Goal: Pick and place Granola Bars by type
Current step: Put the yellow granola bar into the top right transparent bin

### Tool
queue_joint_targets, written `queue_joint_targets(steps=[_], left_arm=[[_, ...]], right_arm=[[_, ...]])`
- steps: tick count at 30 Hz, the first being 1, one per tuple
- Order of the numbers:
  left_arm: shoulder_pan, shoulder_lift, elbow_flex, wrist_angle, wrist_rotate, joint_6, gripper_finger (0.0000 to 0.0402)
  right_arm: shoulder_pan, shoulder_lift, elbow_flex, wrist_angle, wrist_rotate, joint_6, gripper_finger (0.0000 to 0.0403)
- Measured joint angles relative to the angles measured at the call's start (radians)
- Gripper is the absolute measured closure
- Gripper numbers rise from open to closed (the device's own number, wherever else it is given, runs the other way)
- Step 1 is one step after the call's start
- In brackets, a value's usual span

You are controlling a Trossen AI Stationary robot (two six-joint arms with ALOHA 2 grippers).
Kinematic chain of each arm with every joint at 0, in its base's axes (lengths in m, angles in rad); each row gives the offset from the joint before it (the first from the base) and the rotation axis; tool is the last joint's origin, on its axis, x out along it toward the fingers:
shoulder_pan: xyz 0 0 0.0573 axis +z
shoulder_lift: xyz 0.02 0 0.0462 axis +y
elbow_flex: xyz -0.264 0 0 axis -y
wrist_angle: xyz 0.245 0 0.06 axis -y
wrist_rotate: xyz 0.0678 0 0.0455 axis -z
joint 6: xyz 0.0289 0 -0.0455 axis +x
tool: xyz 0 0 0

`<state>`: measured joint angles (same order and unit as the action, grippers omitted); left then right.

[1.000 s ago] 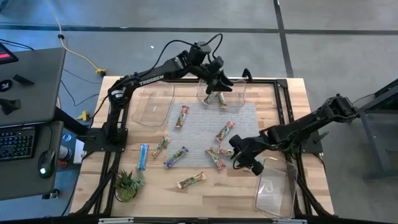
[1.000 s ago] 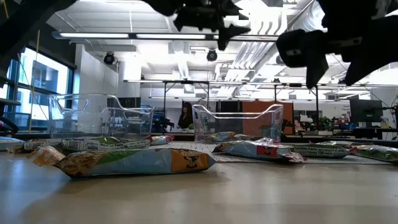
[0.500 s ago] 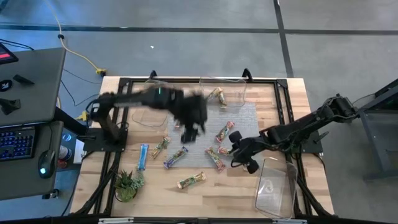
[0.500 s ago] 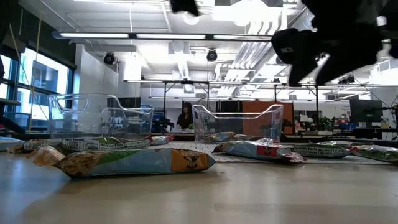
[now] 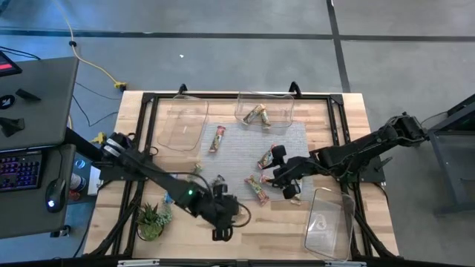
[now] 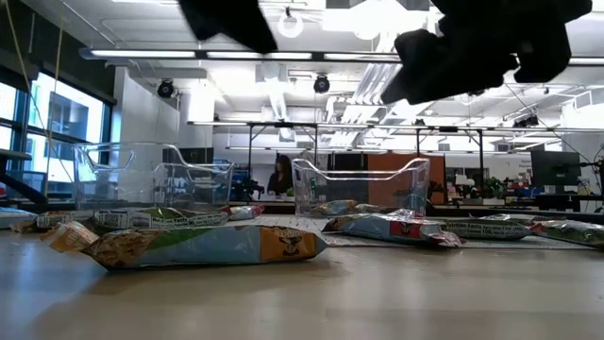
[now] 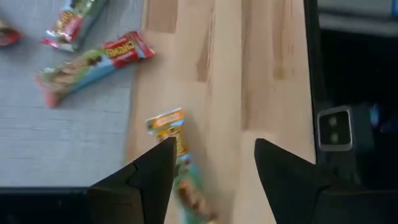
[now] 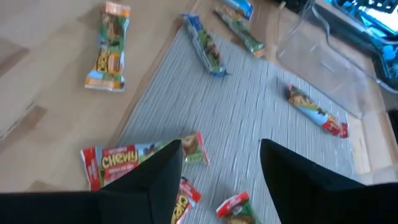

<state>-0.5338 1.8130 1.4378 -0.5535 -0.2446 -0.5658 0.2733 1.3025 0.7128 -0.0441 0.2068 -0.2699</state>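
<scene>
The left gripper (image 5: 221,225) hangs low over the near edge of the wooden table (image 5: 334,119), jaws spread and empty, right above an orange-ended granola bar (image 7: 173,140) lying on bare wood. The right gripper (image 5: 280,176) hovers over the grey mat (image 5: 237,159), jaws apart too, with a red Chewy bar (image 8: 127,163) just beneath. More bars are scattered across mat and wood; two sit in the far clear bin (image 5: 286,111). A potted plant (image 5: 151,220) stands at the near-left corner.
</scene>
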Motion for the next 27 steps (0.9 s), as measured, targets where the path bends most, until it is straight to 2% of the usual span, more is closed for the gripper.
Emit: queue_joint_targets(steps=[5, 8, 17, 27], left_arm=[[-0.024, 0.015, -0.157, 0.287, -0.05, -0.101, 0.0191], [-0.031, 0.044, -0.212, 0.339, -0.081, -0.108, 0.0191], [-0.029, 0.151, -0.23, 0.335, -0.115, -0.179, 0.0191], [-0.029, 0.172, -0.228, 0.22, -0.181, -0.25, 0.0191]], right_arm=[[0.0, 0.0, 0.0, 0.014, 0.003, 0.006, 0.0206], [0.001, 0.0, -0.001, 0.019, 0.003, 0.007, 0.0209], [0.002, 0.0, -0.003, 0.034, 0.001, 0.002, 0.021], [0.002, -0.001, -0.003, 0.035, 0.001, 0.0, 0.021]])
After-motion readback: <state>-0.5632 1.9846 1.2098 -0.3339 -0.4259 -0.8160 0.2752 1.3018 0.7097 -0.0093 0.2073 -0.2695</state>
